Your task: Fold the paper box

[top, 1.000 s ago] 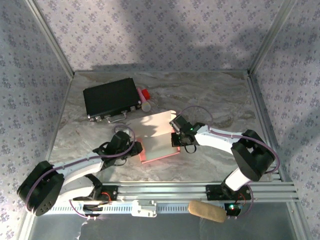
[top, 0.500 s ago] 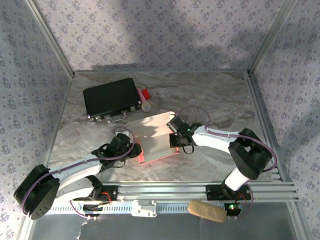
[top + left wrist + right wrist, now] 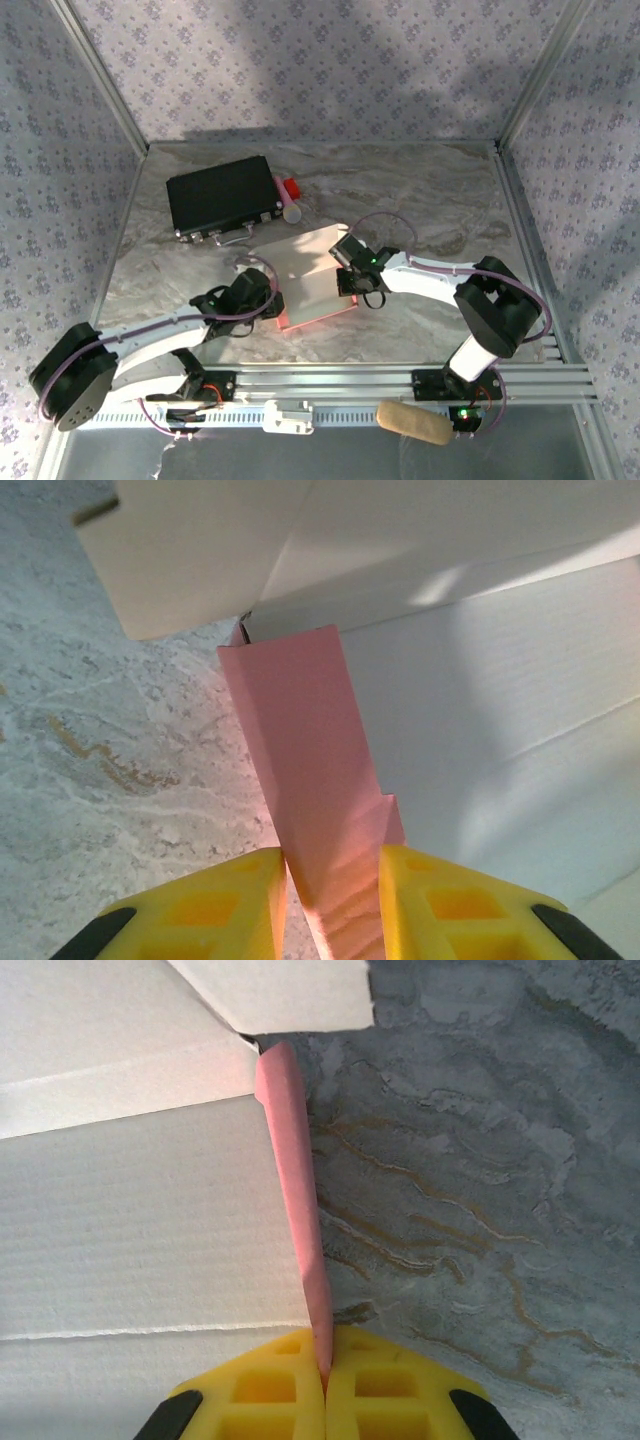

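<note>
The paper box [image 3: 312, 292] lies partly folded at the table's middle, its whitish inner side up and pink edges at the front. My left gripper [image 3: 270, 297] is at its left side, part open around an upright pink side flap [image 3: 300, 740] that stands between the yellow fingers [image 3: 225, 900]. The pale inner panel [image 3: 480, 710] spreads to the flap's right. My right gripper [image 3: 346, 281] is at the box's right side, shut on a thin pink side flap [image 3: 292, 1160] seen edge-on, with the white panel [image 3: 140, 1210] to its left.
A black rectangular case [image 3: 222, 196] sits at the back left, with a small red object [image 3: 291, 187] and a pinkish cylinder [image 3: 291, 212] beside it. A tan roll [image 3: 413, 422] lies on the rail in front of the right arm's base. Marbled table [image 3: 440, 200] lies bare to the right.
The left arm has barely moved, its gripper still at the box's left side. The right gripper has shifted slightly left. The box's sides have stayed about as far apart.
</note>
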`<action>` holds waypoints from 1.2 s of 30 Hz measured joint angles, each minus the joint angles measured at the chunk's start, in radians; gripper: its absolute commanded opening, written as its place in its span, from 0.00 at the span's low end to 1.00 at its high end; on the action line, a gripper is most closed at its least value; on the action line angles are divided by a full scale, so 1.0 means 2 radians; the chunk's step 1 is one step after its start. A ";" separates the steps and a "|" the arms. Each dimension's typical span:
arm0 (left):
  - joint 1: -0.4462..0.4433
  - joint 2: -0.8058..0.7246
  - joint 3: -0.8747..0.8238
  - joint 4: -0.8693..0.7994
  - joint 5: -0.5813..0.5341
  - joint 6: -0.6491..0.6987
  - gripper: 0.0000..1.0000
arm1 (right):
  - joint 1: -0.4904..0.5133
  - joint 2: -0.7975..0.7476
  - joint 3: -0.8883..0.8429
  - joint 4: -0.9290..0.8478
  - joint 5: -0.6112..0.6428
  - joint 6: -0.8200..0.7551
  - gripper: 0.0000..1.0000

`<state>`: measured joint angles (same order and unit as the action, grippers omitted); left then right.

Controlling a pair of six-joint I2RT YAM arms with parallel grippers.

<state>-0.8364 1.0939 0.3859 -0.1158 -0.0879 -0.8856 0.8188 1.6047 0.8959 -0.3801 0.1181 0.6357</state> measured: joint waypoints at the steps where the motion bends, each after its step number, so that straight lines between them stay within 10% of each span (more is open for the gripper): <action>1: -0.002 0.004 0.004 -0.003 -0.004 0.002 0.29 | 0.000 0.000 0.000 -0.001 0.000 0.000 0.00; 12: -0.031 0.030 0.024 -0.031 -0.047 0.003 0.16 | 0.002 0.000 0.002 -0.003 0.003 0.002 0.00; 28: -0.061 0.049 0.037 -0.049 -0.078 0.001 0.24 | 0.006 0.000 0.002 -0.003 0.007 0.013 0.00; 36: -0.073 0.088 0.069 -0.076 -0.111 -0.017 0.00 | 0.014 0.000 0.000 -0.006 0.023 0.031 0.00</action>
<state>-0.9825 1.2694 0.5236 -0.2668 -0.3096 -0.9188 0.8459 1.6043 0.8955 -0.3931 0.1638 0.6975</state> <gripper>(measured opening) 0.047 0.058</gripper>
